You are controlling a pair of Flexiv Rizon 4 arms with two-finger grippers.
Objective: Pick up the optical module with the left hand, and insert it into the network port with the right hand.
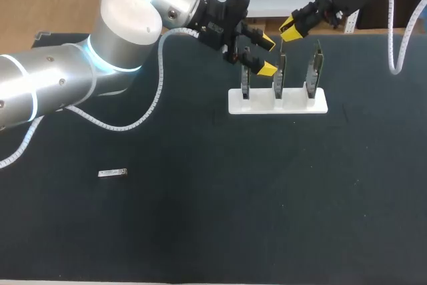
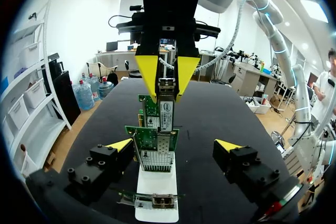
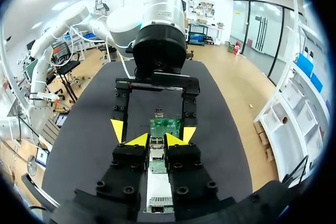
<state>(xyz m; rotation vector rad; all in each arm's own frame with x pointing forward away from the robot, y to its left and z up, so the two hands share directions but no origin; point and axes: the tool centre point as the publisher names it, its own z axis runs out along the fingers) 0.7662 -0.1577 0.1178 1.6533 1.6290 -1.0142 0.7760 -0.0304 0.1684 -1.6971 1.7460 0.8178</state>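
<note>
The dark tabletop [image 1: 267, 218] carries a white stand [image 1: 293, 103] that holds three green cards upright in a row. The stand sits directly below both end effectors. The left end effector [image 1: 266, 55] comes in from the row's left end and hangs above the stand with its yellow-tipped fingers spread wide and nothing between them. In its own wrist view the left card [image 1: 245, 81] lies under it and the middle card [image 2: 152, 148] stands ahead of it, between the lines of its two fingers. The right end effector [image 1: 291, 30] hangs over the middle card, facing the left one, with the right card [image 1: 315, 68] just beside it. Its fingers are clamped from two sides on the optical module [image 2: 166, 106], a narrow silver piece pointing down from its tips. The module's lower end meets the network port [image 2: 165, 149] on the top edge of the middle card, though how far in it sits cannot be told. A second module [image 1: 112, 173] lies flat on the tabletop, well apart from both end effectors on the left arm's side.
</note>
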